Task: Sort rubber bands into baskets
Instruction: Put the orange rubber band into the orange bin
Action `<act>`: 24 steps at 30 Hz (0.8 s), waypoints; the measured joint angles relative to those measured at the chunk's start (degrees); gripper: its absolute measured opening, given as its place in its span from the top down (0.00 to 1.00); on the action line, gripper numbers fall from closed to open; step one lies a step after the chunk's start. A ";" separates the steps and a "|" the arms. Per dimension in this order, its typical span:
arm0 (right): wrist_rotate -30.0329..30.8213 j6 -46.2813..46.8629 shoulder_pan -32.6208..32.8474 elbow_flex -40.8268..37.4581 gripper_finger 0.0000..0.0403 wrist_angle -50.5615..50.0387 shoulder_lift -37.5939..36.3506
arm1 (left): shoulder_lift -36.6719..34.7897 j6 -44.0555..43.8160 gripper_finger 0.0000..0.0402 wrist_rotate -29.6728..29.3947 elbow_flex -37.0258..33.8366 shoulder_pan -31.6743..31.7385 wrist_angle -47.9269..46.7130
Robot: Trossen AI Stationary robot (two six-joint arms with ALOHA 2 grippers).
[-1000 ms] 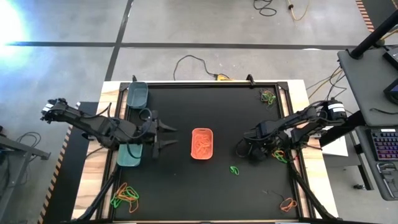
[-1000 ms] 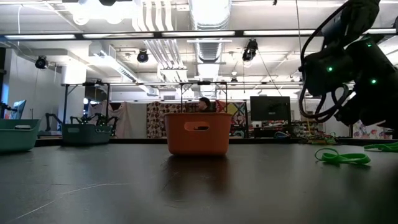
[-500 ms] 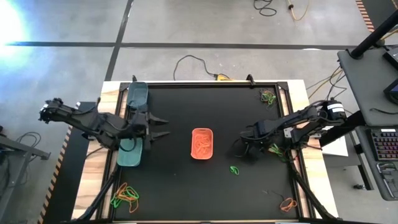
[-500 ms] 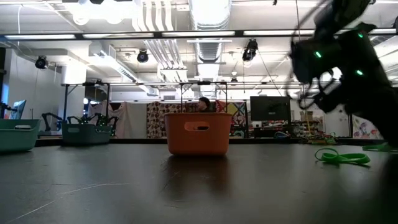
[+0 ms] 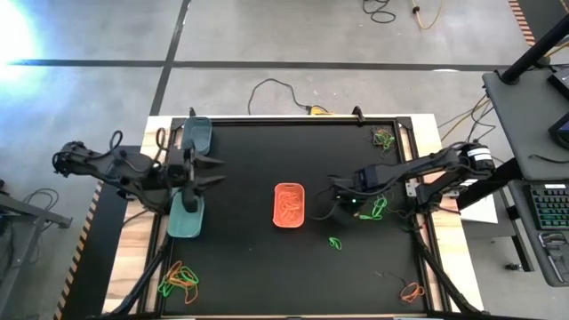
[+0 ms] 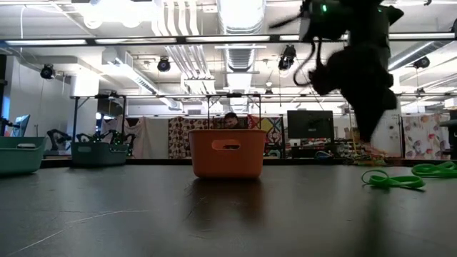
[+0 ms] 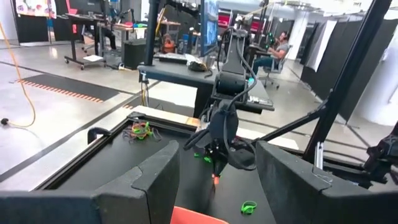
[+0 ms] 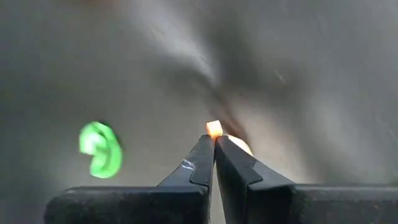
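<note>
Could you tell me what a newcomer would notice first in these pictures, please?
Probably the orange basket at the middle of the black table, holding orange bands. Next, the right gripper raised just right of it, fingers shut on an orange rubber band, with a green rubber band lying on the table nearby.

The table (image 5: 267, 258) had a matt black top, faintly scuffed, with pale bare wood (image 5: 138, 258) along its left and right edges. The orange basket (image 6: 226, 152) at frame centre looked smooth plastic with a slight sheen. The right gripper (image 8: 213, 148) had dark fingers (image 8: 198, 163), matt and hard-edged
</note>
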 joint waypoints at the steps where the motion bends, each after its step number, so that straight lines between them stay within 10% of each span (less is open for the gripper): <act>1: -0.01 -0.04 0.22 0.67 0.98 1.13 -0.17 | -0.44 0.02 0.52 0.00 0.00 0.00 -0.13; 16: 6.05 -7.52 0.81 11.65 0.97 2.03 2.82 | -2.66 -1.20 0.52 0.35 0.00 0.00 -4.90; 24: 5.37 -23.54 6.70 5.81 0.77 5.04 5.88 | -2.67 -1.75 0.52 2.29 0.00 0.00 -6.56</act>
